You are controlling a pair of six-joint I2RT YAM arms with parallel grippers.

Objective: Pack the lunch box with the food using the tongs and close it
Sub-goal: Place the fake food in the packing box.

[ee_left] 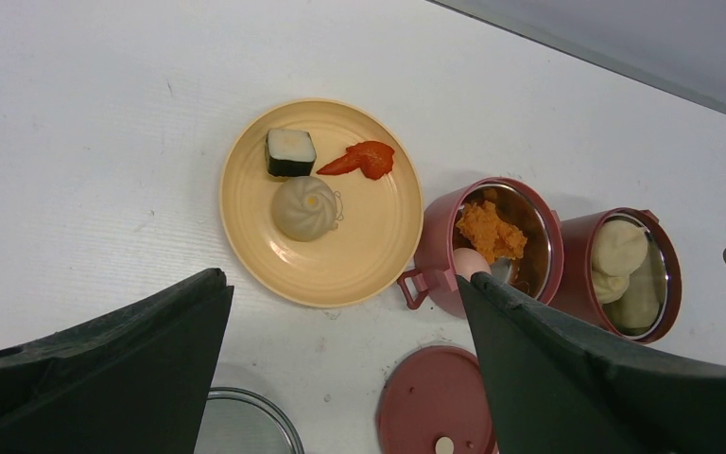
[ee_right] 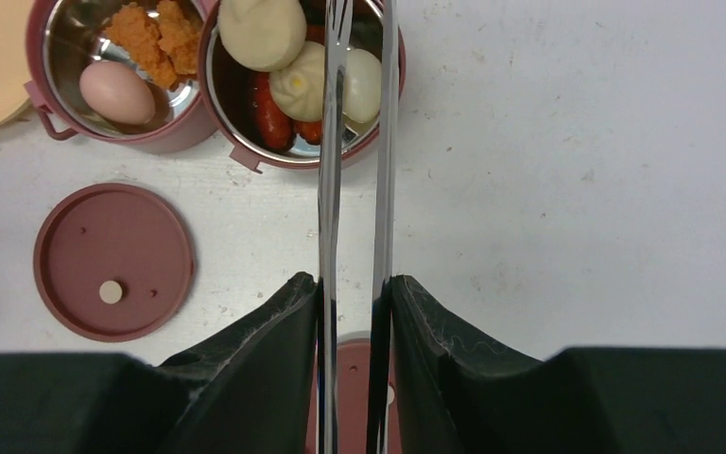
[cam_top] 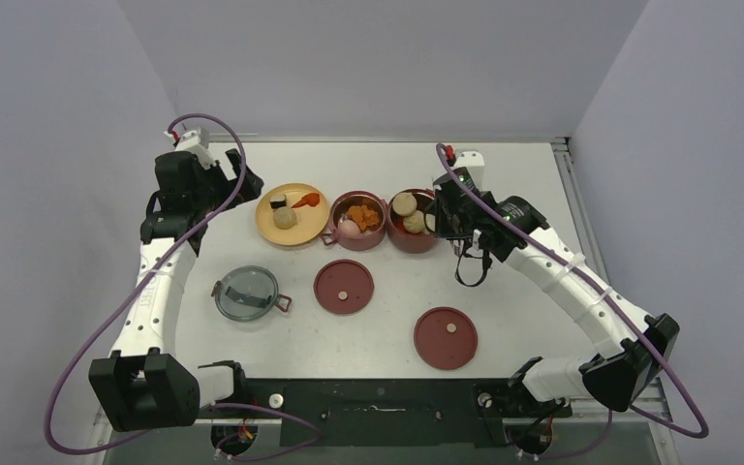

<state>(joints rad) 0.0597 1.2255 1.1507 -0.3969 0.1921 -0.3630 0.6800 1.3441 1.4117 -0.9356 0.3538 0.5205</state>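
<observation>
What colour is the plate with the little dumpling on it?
The plate is pale yellow-orange, plain all over; the left wrist view shows it best.

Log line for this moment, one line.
right gripper: shut on tongs, near right container | left gripper: open, above plate | plate: three pieces | maroon lids: off

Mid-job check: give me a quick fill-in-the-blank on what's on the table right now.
The long silver metal tongs are clamped in the ___ gripper. The shallow yellow-orange plate holds ___ food pieces. The pink egg-like piece lies in a round maroon container beside ___ crumbly food.
Missing: right; three; orange.
</observation>
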